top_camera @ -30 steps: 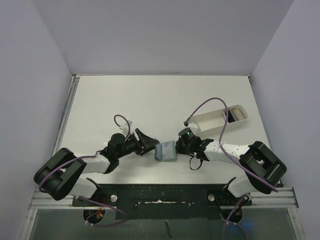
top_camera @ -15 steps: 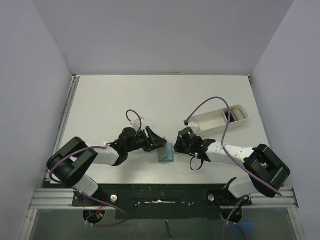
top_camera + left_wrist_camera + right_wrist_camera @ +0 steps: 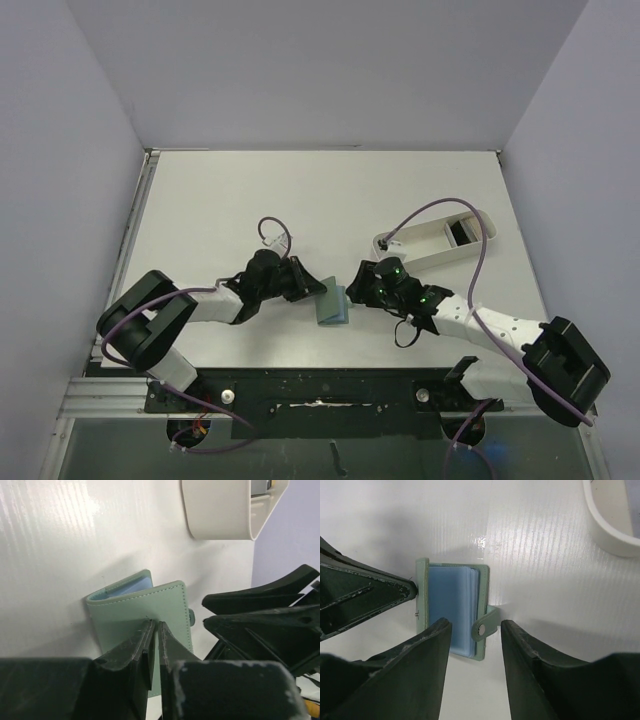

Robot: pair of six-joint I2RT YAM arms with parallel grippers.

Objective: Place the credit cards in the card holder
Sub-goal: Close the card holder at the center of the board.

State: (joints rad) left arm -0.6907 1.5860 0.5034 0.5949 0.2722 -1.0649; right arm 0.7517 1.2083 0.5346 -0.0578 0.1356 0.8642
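Observation:
The card holder [image 3: 331,306] is a grey-green bifold lying near the table's front, its pale blue inside [image 3: 452,607] showing. My left gripper [image 3: 317,291] is shut against the outer face of its cover [image 3: 145,607], and a strip of green shows between the fingertips [image 3: 150,630]. My right gripper [image 3: 476,626] is open just right of the card holder, its fingers either side of the snap tab [image 3: 484,626] without touching it. The credit cards [image 3: 460,232] lie in the far end of the white tray [image 3: 420,243].
The long white oval tray [image 3: 220,515] lies behind and to the right of the card holder, and its rim [image 3: 610,530] shows in the right wrist view. Purple cables [image 3: 430,212] loop over both arms. Grey walls enclose the table on three sides.
My left gripper has moved right and closed, and now presses against the card holder's cover. My right gripper has opened and let it go. The card holder now shows narrower than a second ago.

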